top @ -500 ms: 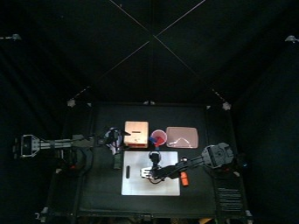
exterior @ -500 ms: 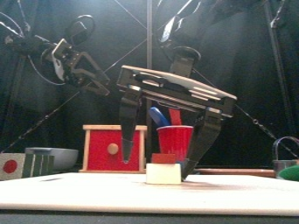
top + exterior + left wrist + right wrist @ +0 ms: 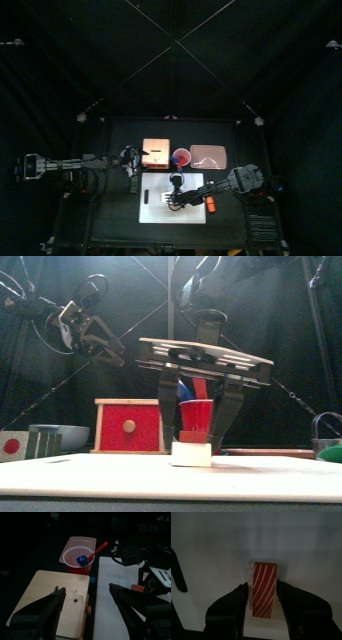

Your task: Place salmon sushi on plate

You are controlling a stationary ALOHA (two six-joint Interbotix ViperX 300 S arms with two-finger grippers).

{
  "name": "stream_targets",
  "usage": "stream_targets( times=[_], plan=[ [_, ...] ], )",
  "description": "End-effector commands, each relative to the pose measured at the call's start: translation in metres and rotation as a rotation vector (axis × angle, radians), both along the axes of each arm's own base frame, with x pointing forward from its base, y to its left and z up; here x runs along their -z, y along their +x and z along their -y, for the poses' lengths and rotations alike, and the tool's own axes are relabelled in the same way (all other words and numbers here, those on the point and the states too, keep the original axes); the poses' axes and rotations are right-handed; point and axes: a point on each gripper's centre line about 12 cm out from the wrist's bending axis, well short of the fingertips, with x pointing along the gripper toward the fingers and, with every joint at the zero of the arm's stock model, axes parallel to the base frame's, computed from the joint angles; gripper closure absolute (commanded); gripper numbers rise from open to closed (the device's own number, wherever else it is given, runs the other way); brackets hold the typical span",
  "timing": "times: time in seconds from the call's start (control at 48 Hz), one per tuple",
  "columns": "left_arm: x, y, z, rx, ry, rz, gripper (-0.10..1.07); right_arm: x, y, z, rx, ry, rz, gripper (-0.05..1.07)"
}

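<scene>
ideally the right gripper (image 3: 262,602), its jaws apart and straddling the salmon sushi (image 3: 263,589) on the white board (image 3: 201,478), closes squarely on both long sides before lifting toward the plate (image 3: 207,156).

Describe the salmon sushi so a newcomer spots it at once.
Find the white rectangular board at the table's front. The right end effector straddles a small block there: the salmon sushi, white rice topped with an orange-and-white striped slab, unlike the red plastic cup behind.

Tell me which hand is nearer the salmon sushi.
Right. The right hand straddles the salmon sushi on the white board, jaws open either side. The left hand hangs off beside the wooden box.
</scene>
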Motion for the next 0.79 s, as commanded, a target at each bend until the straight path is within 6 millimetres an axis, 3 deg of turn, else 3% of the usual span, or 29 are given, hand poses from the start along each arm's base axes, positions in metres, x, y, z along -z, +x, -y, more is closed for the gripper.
stream_targets(
  times=[0.0,0.125,0.271,0.438,0.604,0.771],
  plan=[
    [-0.008,0.003,-0.001,-0.003,-0.004,0.031,-0.03,-0.047,-0.024,0.005,-0.011,0.001,0.045,0.32],
    [-0.011,0.005,-0.001,-0.004,-0.006,0.038,-0.03,-0.062,-0.07,0.023,-0.022,-0.013,0.024,0.32],
    [-0.015,0.007,-0.002,-0.005,-0.002,0.048,-0.03,-0.069,-0.126,0.084,0.007,-0.025,0.028,0.32],
    [-0.011,0.007,-0.009,-0.03,-0.005,0.035,-0.03,-0.047,-0.172,0.16,0.051,-0.045,0.004,0.32],
    [-0.006,0.005,-0.013,-0.057,-0.034,0.023,-0.03,-0.017,-0.194,0.219,0.049,-0.058,0.03,0.32],
    [-0.007,0.005,-0.013,-0.073,-0.065,0.032,-0.03,0.009,-0.197,0.252,0.026,-0.07,-0.003,0.32]
  ],
)
